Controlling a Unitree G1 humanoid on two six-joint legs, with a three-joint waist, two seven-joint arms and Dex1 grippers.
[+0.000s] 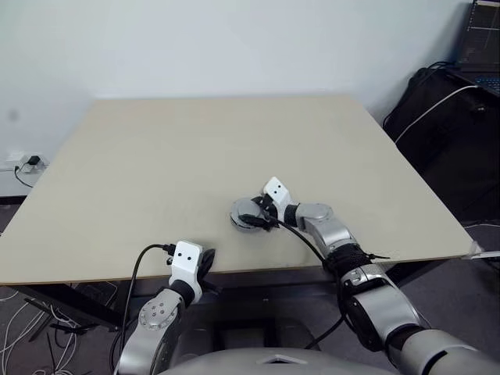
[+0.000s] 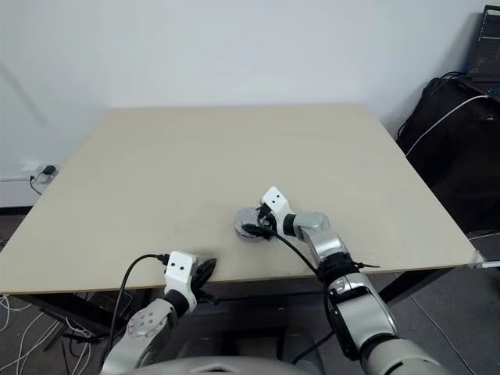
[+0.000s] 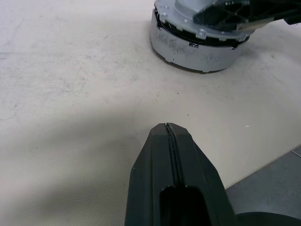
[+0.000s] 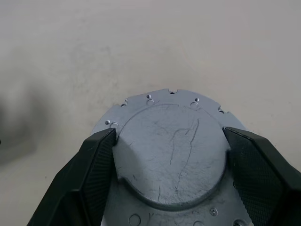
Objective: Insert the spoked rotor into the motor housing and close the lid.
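On the beige worktop (image 1: 156, 172), near its front edge, the lid (image 4: 171, 155) sits atop the motor housing (image 3: 197, 49), the right gripper's (image 4: 169, 146) fingers clasping its raised boss, while the left gripper (image 3: 169, 134) hovers pressed closed nearby.

— What's carrying everything on your side?

— I've got one pale beige table (image 1: 156, 172), square-topped and matte, with fine scuffs and scratches across the surface.

— And what's lying on it?

— One round metal assembly: the lid (image 4: 169, 150), grey-silver and scratched, with its raised round boss on top, sitting over a pale grey cylindrical body (image 3: 193, 47). A thin dark seam runs between the two.

— Where on the table?

— Near the front edge, a little toward the right corner, well clear of the back edge.
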